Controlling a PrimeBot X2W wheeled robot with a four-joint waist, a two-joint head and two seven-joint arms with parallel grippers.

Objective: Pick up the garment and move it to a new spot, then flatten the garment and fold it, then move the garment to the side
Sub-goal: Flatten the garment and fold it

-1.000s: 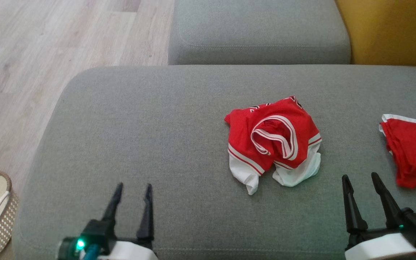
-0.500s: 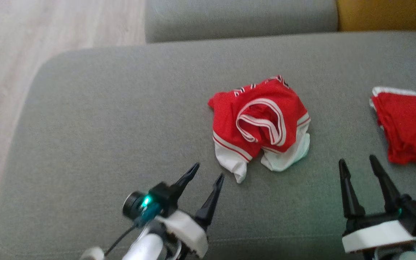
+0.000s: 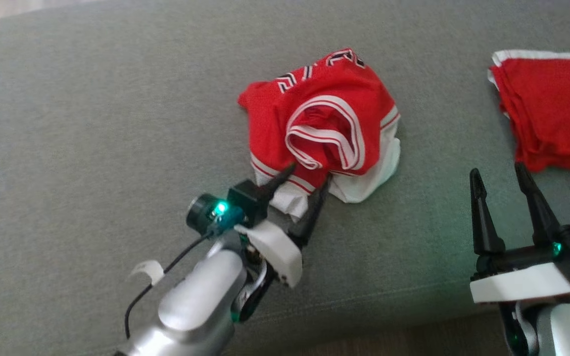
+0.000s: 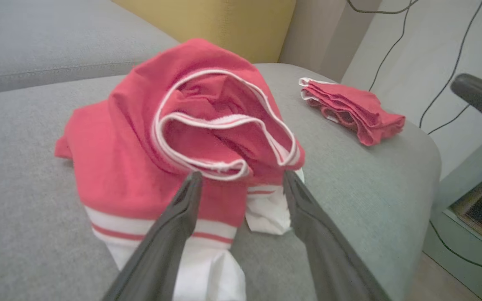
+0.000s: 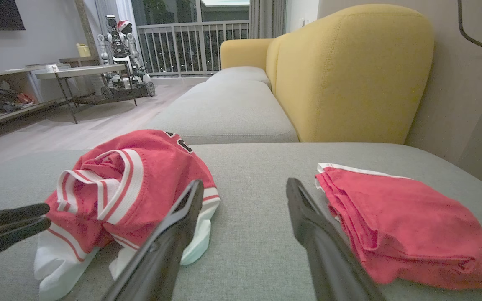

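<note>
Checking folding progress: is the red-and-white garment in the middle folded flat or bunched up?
Bunched up. The garment sits in a rumpled heap on the cushion, its white-trimmed opening gaping upward.

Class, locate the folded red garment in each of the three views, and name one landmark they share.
Head view: folded red garment, upper right edge.
Left wrist view: folded red garment, right of centre, upper half.
Right wrist view: folded red garment, lower right.
Shared landmark: crumpled red-and-white jersey, left of it everywhere.
</note>
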